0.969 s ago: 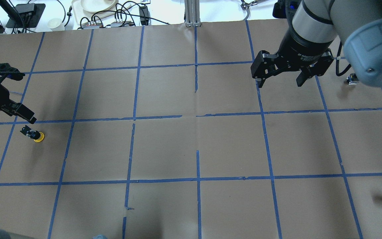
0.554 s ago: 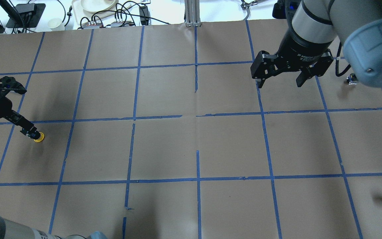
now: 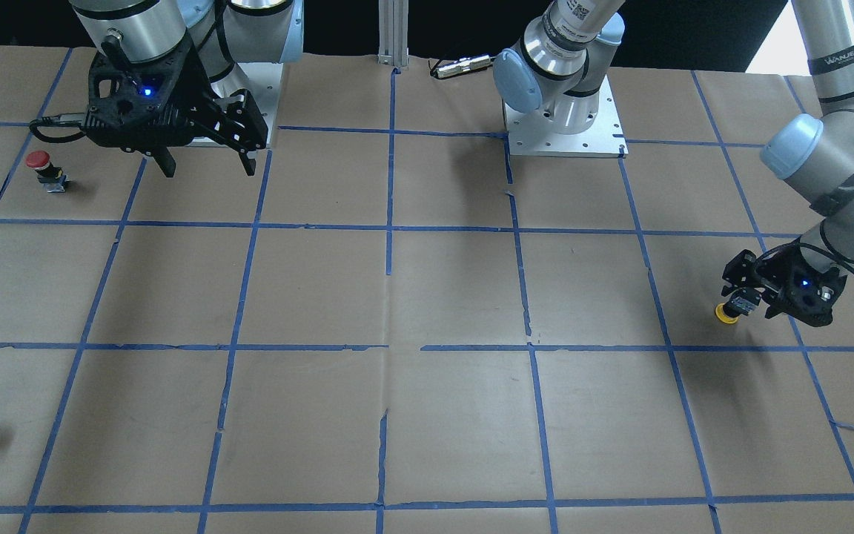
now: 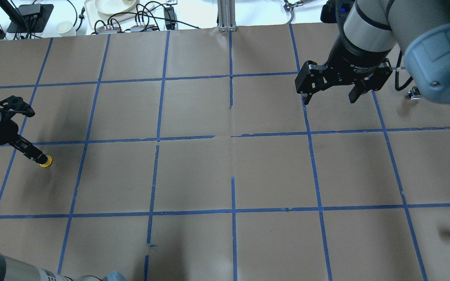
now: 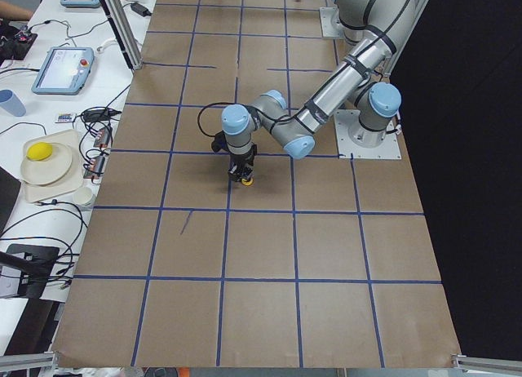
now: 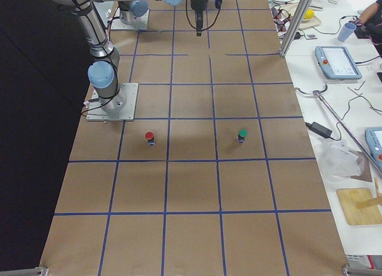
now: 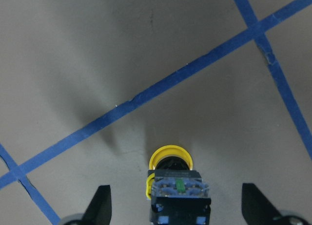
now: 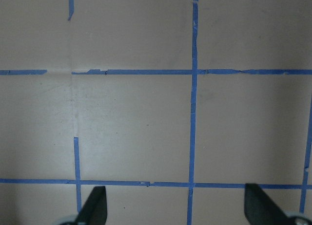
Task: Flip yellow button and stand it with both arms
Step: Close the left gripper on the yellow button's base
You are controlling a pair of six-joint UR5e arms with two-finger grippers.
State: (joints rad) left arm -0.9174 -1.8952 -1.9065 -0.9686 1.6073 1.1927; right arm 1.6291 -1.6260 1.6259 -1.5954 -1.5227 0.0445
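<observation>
- Straddling the yellow button, left gripper fingers spread wide, no contact.
- Yellow button stands upside down.
- Right gripper spread, far right.

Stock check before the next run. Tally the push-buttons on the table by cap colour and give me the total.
yellow button: 1
red button: 1
green button: 1
Total: 3

Brown-paper table, blue tape grid, red-capped button, green-capped button (apart, both seemingly upright), right arm nearby
</observation>
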